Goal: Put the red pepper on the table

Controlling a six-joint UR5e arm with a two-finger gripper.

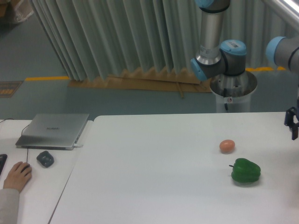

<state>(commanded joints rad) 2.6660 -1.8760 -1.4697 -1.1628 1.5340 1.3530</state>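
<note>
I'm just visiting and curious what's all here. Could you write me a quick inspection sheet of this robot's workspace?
Surface: white table, flat, rounded corner.
Job's things: red pepper not seen in this view.
Clutter: green pepper and small orange-brown ball, apart.
Grippers: gripper at the right edge, mostly cut off; state cannot be told.
Cables: thin cable by the laptop.
Surroundings: side desk with laptop, dark mouse, a person's hand; grey curtain behind.

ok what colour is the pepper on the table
Green; the pepper shows clearly in the fixed camera view.
</note>
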